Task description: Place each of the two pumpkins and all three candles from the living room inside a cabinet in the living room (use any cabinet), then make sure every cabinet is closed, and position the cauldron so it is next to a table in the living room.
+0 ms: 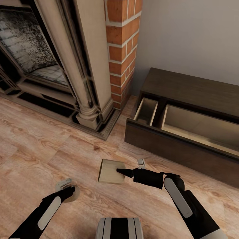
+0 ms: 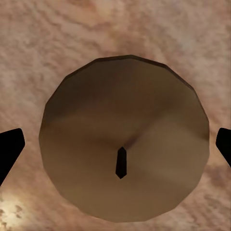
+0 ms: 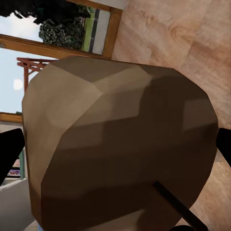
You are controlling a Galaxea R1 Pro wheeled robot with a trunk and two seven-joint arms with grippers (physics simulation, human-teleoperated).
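Even soft indoor light, faint shadows on the wood floor [image 1: 39, 139], coarse blurry textures (wrist views especially), no glare

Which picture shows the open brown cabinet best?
The head view. There the cabinet stands by the wall, its front pulled out and the pale inside showing. The left wrist view looks down on a candle on the floor; the right wrist view looks at another candle.

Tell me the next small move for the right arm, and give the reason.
Probably carry the candle in the right gripper over to the open cabinet and release it inside. The candle sits between that gripper's fingers, lifted off the floor, and the pulled-out front shows a pale, bare compartment nearby. The left gripper hovers over another candle on the floor, which could follow.
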